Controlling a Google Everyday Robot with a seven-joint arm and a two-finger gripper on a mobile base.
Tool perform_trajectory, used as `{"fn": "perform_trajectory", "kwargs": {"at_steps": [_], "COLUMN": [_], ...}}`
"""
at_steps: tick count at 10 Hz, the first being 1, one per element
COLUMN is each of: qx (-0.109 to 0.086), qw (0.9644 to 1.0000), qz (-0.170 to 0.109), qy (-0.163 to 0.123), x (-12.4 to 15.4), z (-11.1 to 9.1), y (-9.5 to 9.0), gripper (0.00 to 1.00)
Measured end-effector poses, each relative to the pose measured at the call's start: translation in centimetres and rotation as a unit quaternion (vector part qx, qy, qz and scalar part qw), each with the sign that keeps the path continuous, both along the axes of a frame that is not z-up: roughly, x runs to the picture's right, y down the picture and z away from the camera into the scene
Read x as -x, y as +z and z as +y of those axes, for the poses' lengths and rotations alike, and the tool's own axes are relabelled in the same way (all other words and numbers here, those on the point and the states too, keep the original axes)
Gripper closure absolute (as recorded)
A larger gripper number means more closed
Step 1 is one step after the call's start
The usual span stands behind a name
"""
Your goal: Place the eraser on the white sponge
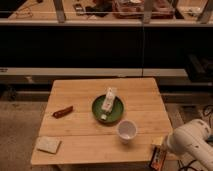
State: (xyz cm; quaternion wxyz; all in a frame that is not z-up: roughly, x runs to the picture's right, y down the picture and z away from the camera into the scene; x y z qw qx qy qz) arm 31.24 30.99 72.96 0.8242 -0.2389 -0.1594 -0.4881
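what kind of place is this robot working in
Probably a robot test lab or workshop: a small wooden table of scattered test items, a long dark counter with clutter on top behind it, and the gripper at the table's near right corner by the eraser.

white sponge front-left | eraser front-right corner | end effector beside eraser

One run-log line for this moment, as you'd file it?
stage: pre-grasp | gripper: open, beside eraser at front-right corner of table | eraser: not yet on sponge | white sponge: front-left corner, nothing on it
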Motion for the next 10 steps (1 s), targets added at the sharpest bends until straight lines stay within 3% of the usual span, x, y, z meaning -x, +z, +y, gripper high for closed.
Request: {"fn": "perform_trajectory", "kwargs": {"at_steps": [6, 10], "qx": [0.019, 0.026], "qw": [0.9996, 0.9993], "qz": [-0.015, -0.019], "qy": [-0.015, -0.018], "x": [1.0, 1.5], "z": [1.5, 1.4], "y": [0.8, 1.3], "gripper": [0.2, 0.2]}}
